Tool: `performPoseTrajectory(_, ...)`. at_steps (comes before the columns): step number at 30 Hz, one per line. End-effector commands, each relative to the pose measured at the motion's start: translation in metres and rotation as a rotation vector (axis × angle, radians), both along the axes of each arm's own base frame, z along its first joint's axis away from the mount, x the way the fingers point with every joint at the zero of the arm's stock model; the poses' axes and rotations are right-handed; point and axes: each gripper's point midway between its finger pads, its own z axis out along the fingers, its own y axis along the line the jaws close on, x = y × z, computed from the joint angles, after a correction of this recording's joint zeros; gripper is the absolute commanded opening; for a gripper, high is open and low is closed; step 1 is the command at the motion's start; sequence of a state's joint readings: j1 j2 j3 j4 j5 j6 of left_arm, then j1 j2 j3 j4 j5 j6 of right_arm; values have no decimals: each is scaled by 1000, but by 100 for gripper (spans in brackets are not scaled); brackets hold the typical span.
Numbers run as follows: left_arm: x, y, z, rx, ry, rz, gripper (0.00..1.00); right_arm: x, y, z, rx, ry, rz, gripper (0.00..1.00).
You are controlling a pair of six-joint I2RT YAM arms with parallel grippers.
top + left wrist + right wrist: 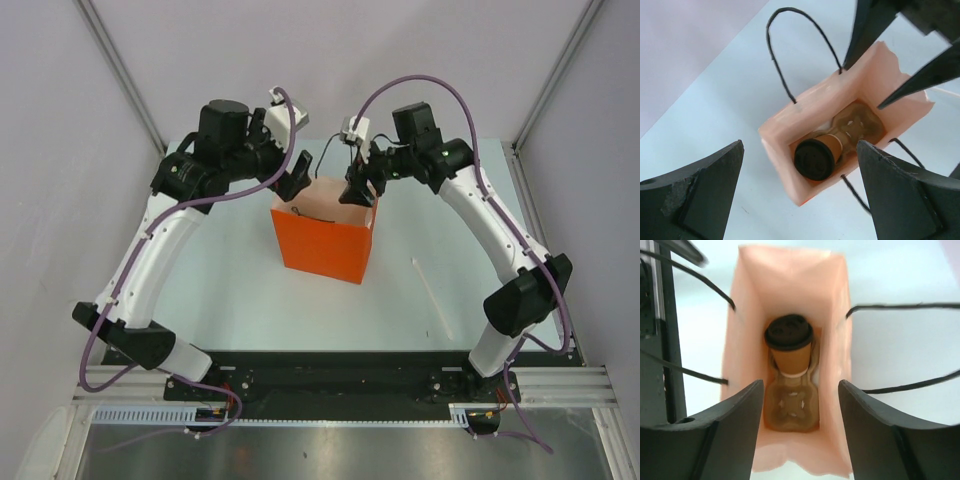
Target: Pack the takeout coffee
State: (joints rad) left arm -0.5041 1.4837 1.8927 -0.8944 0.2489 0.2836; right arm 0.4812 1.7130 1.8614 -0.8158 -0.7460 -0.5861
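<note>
The takeout coffee (789, 347), a tan paper cup with a black lid, stands inside the orange paper bag (325, 235) in a brown pulp cup carrier (792, 405). It also shows in the left wrist view (816, 156), deep in the bag (790, 125). My left gripper (296, 178) hovers open over the bag's left rim. My right gripper (358, 190) hovers open over the bag's right rim, its jaws wide above the bag's mouth (790, 300). Both are empty.
The bag's black cord handles (785, 55) stick out to the sides of the opening. The carrier's second cup slot (792, 407) is empty. Grey enclosure walls stand behind and on both sides of the pale table (440, 290).
</note>
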Motion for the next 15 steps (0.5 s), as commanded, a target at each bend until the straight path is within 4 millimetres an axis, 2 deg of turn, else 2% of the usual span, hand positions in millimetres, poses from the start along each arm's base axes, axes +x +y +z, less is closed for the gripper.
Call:
performPoseTrajectory(1,8,19,37,-81,-79,81,100,1,1,53,78,-64,-47,68)
performPoseTrajectory(4,14,30,39,-97,-81,122,100,-2,-10,73,85,-84,-88,70)
performPoseTrajectory(5,19,39,39,-103,-80,152,99,-4,-15,75,86,-64,-115,70)
performPoseTrajectory(6,23,44,41,-125,-74,177,99,-7,-28,86,97,-74,-149,71)
performPoseTrajectory(7,25,49,41,-139,-66,188,100,-8,-35,87,99,-59,-179,71)
performPoseTrajectory(8,31,62,41,-150,-60,226,99,-10,-45,84,81,-37,-220,72)
performPoseTrajectory(9,35,68,38,-171,-41,252,100,-14,-53,75,62,-1,-247,72)
performPoseTrajectory(10,36,73,36,-182,-31,261,100,-19,-70,76,51,1,-291,71)
performPoseTrajectory(11,40,86,36,-190,-29,294,99,-24,-84,63,8,36,-335,71)
performPoseTrajectory(12,41,91,30,-198,-12,312,100,-28,-96,53,-26,44,-363,70)
performPoseTrajectory(15,43,107,17,-206,18,350,100,-54,-144,0,-169,112,-486,69)
